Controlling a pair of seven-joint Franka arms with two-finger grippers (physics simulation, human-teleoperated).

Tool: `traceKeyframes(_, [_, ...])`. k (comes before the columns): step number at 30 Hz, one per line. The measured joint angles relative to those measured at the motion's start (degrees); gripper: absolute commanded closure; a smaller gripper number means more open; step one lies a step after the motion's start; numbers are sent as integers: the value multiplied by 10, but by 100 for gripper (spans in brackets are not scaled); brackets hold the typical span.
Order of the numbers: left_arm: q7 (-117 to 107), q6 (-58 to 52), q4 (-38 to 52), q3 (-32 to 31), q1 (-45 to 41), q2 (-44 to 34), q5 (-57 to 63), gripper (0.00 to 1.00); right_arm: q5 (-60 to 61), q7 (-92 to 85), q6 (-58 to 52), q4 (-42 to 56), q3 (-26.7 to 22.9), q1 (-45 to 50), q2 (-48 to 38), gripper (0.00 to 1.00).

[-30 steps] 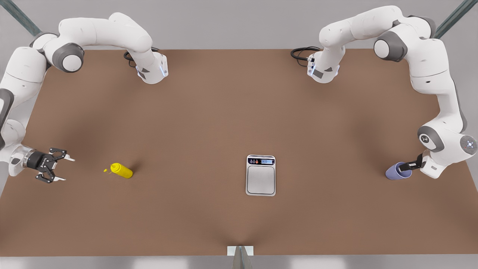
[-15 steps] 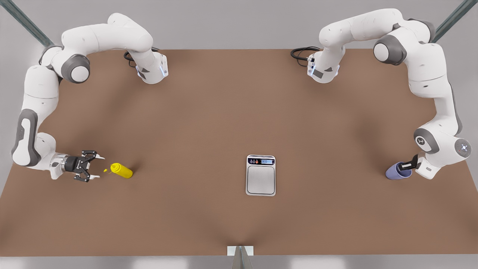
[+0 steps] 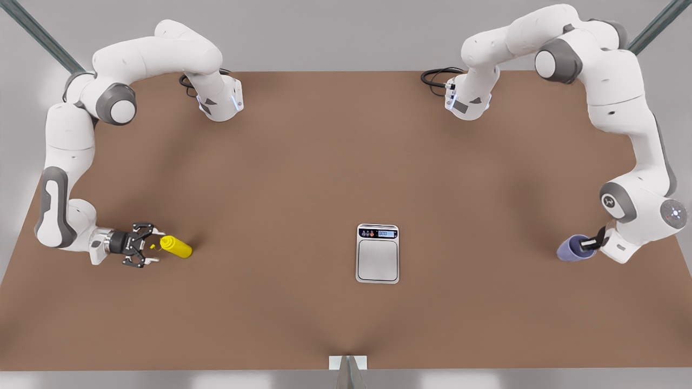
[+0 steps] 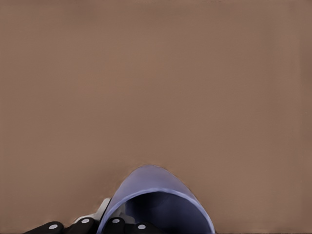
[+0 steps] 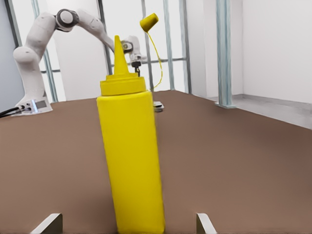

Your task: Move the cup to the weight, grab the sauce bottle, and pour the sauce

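The yellow sauce bottle (image 3: 177, 247) stands on the brown table at the front view's left. In the right wrist view the sauce bottle (image 5: 129, 156) is upright, nozzle up, with a small tethered cap. My right gripper (image 3: 155, 247) is open right at the bottle, its fingertips (image 5: 48, 223) low on either side. At the front view's right, my left gripper (image 3: 588, 245) is shut on the rim of the lavender cup (image 3: 570, 250); the cup (image 4: 156, 200) shows its dark inside. The weight (image 3: 377, 254), a flat scale, lies between them, well apart from both.
Both arm bases (image 3: 219, 102) (image 3: 467, 102) stand at the table's far edge with black cables beside them. A small white bracket (image 3: 347, 362) sits at the near edge. Bare table separates the cup from the scale.
My right gripper has moved a short way toward the sauce bottle and now brackets it. The left arm has shifted a little at the cup, which has hardly moved.
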Motion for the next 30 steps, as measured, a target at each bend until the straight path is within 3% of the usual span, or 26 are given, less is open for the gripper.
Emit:
traceKeyframes(4, [-153, -136, 70, 0, -128, -11, 8, 79, 2, 1, 7, -2, 0, 14, 1, 0])
traceKeyframes(9, [-636, -147, 91, -2, -353, 2, -3, 79, 9, 1, 9, -9, 0, 36, 1, 0])
traceKeyframes(12, [-752, -144, 120, -3, -445, 25, -39, 79, 16, 1, 16, -9, 0, 48, 1, 0])
traceKeyframes(16, [-790, -94, 125, -4, -483, 65, -75, 79, 18, 1, 25, -17, 0, 59, 2, 0])
traceKeyframes(24, [-807, 0, 126, -3, -481, 111, -93, 79, 25, 1, 26, -22, 0, 81, 2, 0])
traceKeyframes(26, [-807, 12, 126, -3, -480, 117, -93, 79, 25, 1, 26, -25, 0, 81, 1, 22])
traceKeyframes(30, [-803, 24, 126, -2, -480, 123, -98, 79, 25, 1, 26, -25, 0, 85, 1, 39])
